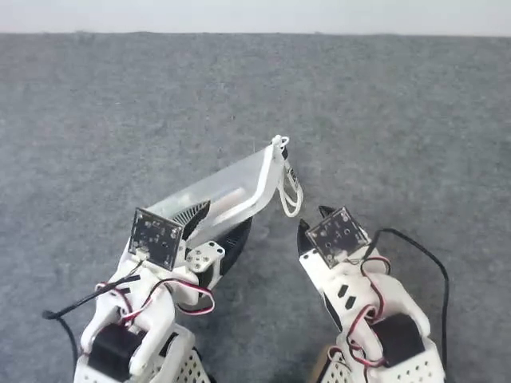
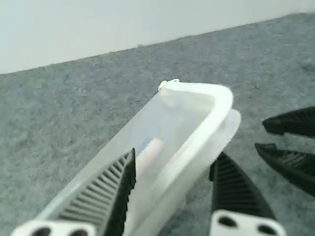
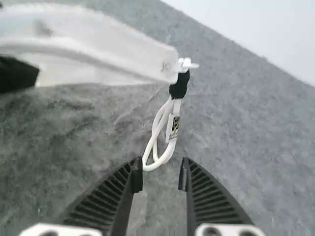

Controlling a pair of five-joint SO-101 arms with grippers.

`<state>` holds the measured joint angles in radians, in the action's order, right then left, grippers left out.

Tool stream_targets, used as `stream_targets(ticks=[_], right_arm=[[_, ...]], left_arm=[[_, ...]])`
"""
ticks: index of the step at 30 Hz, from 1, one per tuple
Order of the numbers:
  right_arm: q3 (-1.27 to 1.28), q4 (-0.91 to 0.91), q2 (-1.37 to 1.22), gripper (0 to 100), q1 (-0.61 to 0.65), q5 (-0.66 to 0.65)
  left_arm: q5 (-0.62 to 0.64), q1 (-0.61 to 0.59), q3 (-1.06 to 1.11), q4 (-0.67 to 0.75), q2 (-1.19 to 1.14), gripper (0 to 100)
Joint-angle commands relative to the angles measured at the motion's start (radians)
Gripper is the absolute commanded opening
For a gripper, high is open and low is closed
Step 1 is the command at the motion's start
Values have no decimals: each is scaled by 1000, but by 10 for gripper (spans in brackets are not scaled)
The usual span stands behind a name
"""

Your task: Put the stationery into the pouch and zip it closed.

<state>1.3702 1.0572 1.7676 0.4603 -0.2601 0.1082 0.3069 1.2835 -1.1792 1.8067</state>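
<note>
Pouch (image 1: 231,191) (image 2: 182,132) (image 3: 88,49): translucent white, long, held in my left hand (image 1: 215,227) (image 2: 174,162), one black finger on each long side, clamped approx. mid-length. It runs slantwise across that hand. A pale item (image 2: 152,147) shows through the wall just beyond my left fingertips; too blurred to ID. Zip open or closed: cannot tell.

Far end of pouch, opposite my left hand: white tab (image 3: 179,86) at the corner, with a white cord loop (image 1: 291,195) (image 3: 160,132) hanging from it.

Right hand (image 1: 313,219) (image 3: 160,164) (image 2: 285,142): fingers apart, holding nothing. Bottom of the loop sits just ahead of the gap between the fingertips, nearer one finger; contact not confirmed. This hand is beside the pouch's far end, clear of the pouch body.

Counter (image 1: 383,120): grey, felt-like covering under both hands.
</note>
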Motion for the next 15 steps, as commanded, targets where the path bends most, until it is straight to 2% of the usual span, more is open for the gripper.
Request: stream_targets(ticks=[1, 8, 15], right_arm=[[26, -18, 54, 112, 5, -11], [104, -27, 47, 116, 4, -11], [189, -27, 47, 117, 4, -11]], left_arm=[[41, 0, 7, 8, 15, 235], [43, 2, 84, 9, 15, 235], [44, 3, 174, 84, 15, 235]])
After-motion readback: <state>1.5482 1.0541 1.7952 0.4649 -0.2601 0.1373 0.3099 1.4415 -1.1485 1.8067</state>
